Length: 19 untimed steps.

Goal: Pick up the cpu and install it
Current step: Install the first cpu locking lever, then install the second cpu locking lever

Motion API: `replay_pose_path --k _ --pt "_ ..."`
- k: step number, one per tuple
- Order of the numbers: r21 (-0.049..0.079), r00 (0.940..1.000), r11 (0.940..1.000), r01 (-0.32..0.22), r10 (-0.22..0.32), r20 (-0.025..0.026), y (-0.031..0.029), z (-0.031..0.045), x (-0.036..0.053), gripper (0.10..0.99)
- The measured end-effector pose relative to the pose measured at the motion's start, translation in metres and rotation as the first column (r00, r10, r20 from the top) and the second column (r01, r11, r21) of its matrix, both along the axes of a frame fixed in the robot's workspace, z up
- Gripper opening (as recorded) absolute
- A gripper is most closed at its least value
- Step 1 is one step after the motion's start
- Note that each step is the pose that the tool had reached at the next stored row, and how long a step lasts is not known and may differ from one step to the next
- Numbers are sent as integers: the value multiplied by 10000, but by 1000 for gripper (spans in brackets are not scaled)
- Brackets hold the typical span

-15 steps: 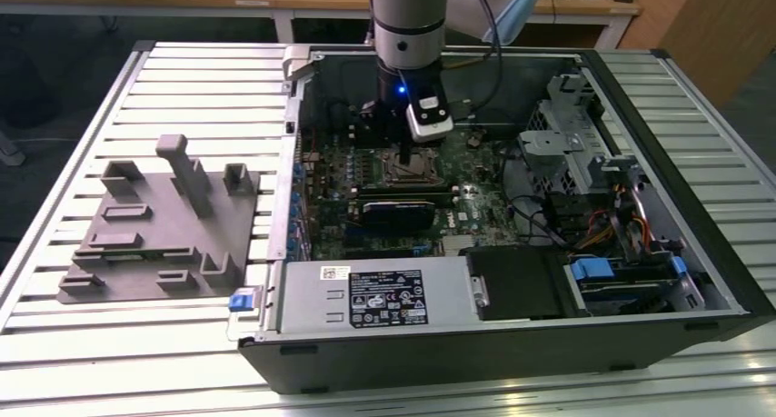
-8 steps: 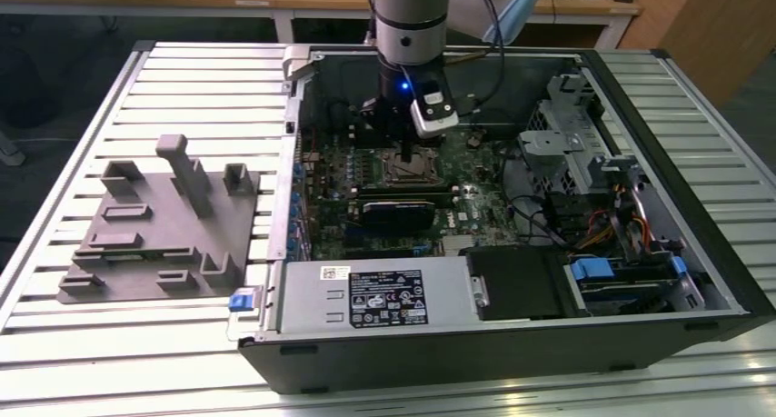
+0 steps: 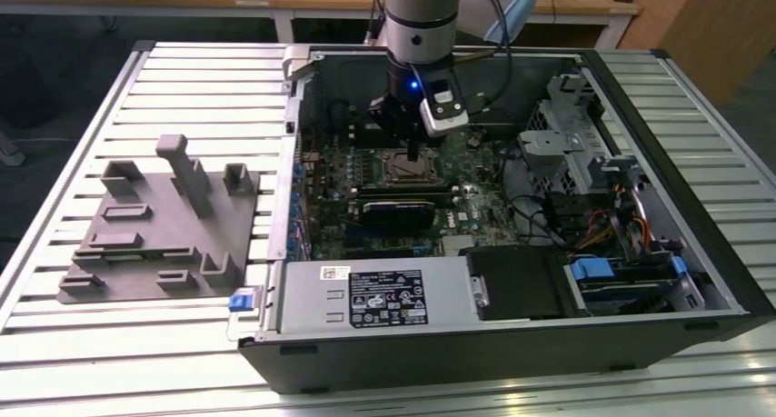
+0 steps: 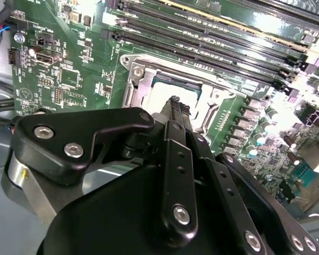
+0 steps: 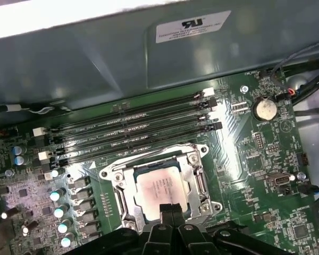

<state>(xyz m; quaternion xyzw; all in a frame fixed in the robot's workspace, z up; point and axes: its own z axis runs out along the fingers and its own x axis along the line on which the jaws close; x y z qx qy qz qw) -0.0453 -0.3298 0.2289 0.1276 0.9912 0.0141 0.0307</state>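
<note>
The cpu [image 5: 158, 187] lies flat in the metal-framed socket [image 5: 198, 178] on the green motherboard; its silvery top shows in both wrist views [image 4: 160, 93]. My gripper [image 5: 170, 209] hangs straight over the socket, its two black fingers pressed together at the cpu's edge with nothing between them. In the second wrist view the gripper [image 4: 175, 104] covers part of the chip. In the exterior view the gripper [image 3: 415, 153] reaches down into the open computer case [image 3: 679, 281], just above the socket [image 3: 409, 169].
Several long memory slots [image 5: 133, 133] run beside the socket. A silver power-supply box [image 3: 376, 294] sits at the case's near edge, and drive bays and cables [image 3: 606, 208] are on the exterior view's right. A grey fixture plate [image 3: 158, 226] rests on the slatted table.
</note>
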Motion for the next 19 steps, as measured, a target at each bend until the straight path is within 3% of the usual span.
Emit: replay_pose_path --k 6,19 --pt "-1 10000 10000 -15 15 0 0 57 8 106" --pt "-1 10000 10000 -17 17 -1 -12 64 8 106"
